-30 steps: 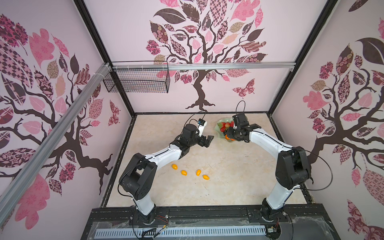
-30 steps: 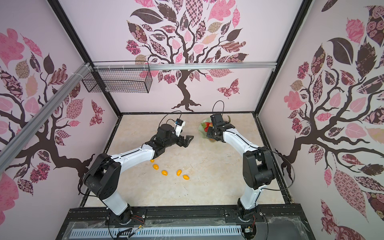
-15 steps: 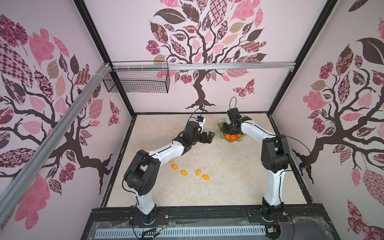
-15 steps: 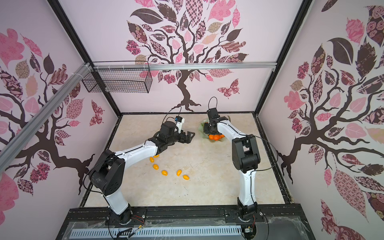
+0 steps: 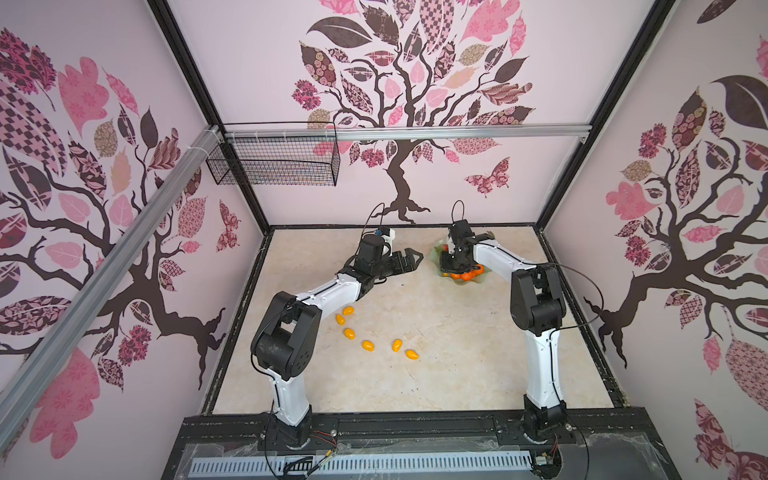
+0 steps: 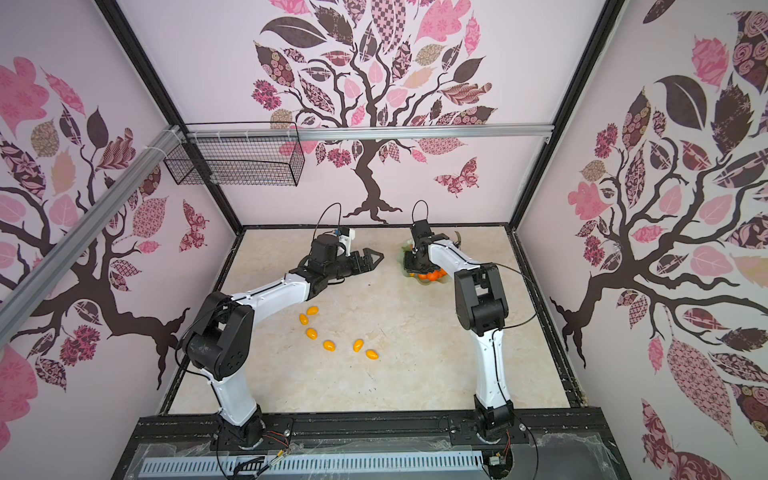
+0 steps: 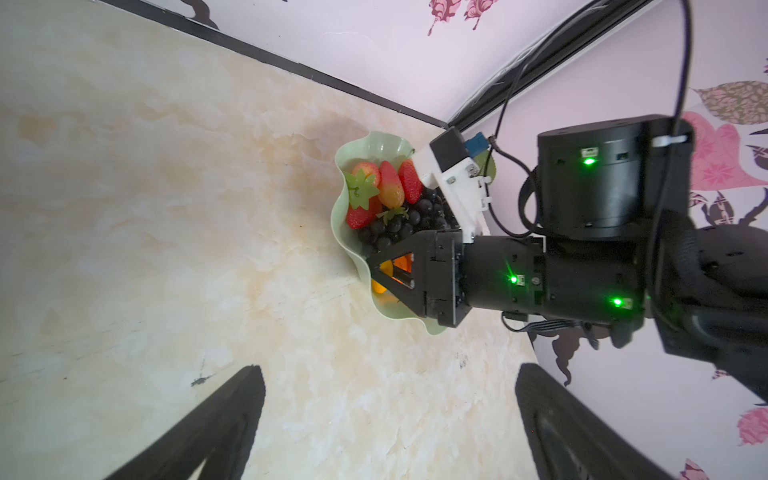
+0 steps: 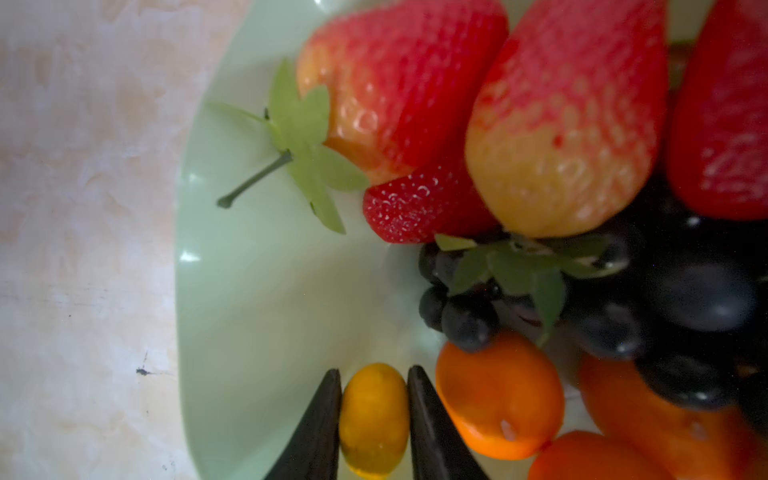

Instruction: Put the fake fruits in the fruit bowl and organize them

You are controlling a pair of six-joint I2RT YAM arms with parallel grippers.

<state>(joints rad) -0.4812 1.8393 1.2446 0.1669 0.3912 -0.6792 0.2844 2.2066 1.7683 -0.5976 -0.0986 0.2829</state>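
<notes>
- Right gripper (image 8: 374,370): down inside the bowl (image 8: 249,291), pinched to a narrow gap on one kumquat (image 8: 374,419).
- Held kumquat: squarely between the two black fingers (image 8: 432,428), touching both, long axis running along them, low over the pale green floor of the bowl and close to its wavy rim.
- Just beside the held kumquat, on the side away from the bare bowl floor: orange tangerines (image 8: 498,395).
- Past the tangerines: dark grape bunch (image 8: 685,291), with red strawberries (image 8: 569,124) lying against and partly over it.
- Bowl in both top views: right of centre, about mid-height in the frame, near the back edge of the table (image 5: 457,353), mostly hidden under the right gripper.
- Left gripper (image 7: 388,370): spread wide, nothing between its fingers, hovering over bare table, pointed toward the bowl but well apart from it.
- Left gripper in both top views: near the middle of the frame, to the left of the bowl.
- Loose kumquats (image 5: 368,345): six, in a curved row on the table, left of centre and slightly below the middle of both top views.
- Same six: well apart from the bowl and from both grippers.
</notes>
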